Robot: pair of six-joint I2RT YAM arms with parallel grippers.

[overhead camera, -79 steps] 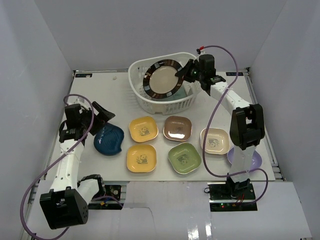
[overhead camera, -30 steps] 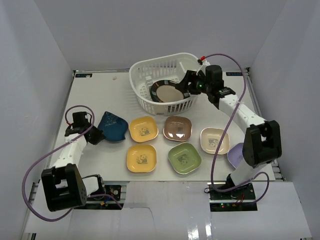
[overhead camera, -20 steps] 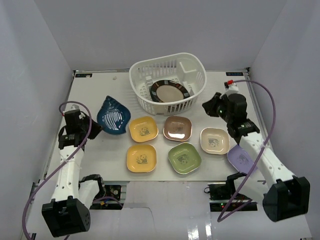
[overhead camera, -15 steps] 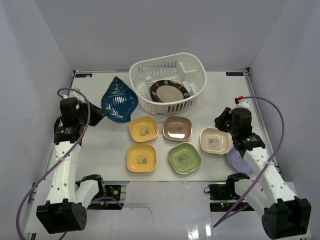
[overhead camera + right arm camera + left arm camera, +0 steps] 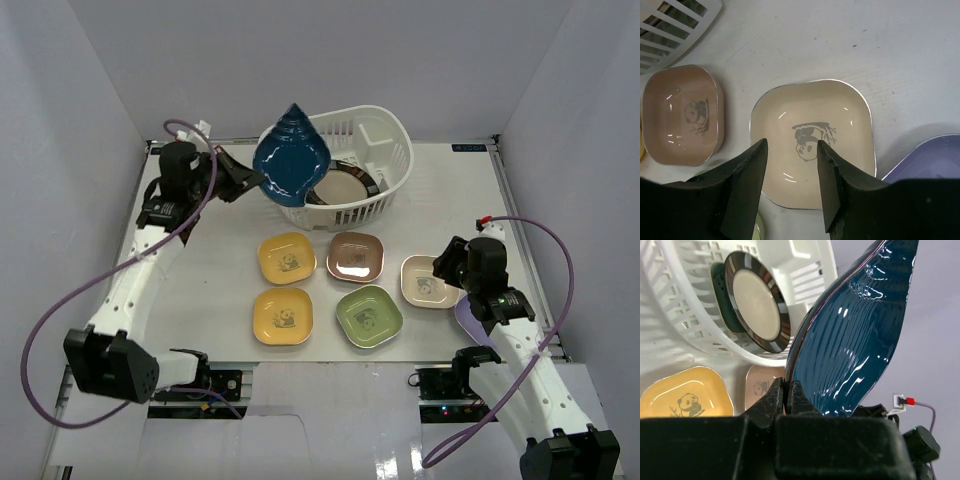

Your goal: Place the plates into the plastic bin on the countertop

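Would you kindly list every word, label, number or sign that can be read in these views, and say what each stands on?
No text can be read in any view.
Panda drawings only, no words: cream dish, brown dish, yellow dish.
Too small to read: small dark label at the far edge of the countertop.

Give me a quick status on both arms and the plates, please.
Left claw shut on blue plate, raised by basket's left rim. Right claw open, hovering above cream dish. Round plate already in basket. Nothing blocking.
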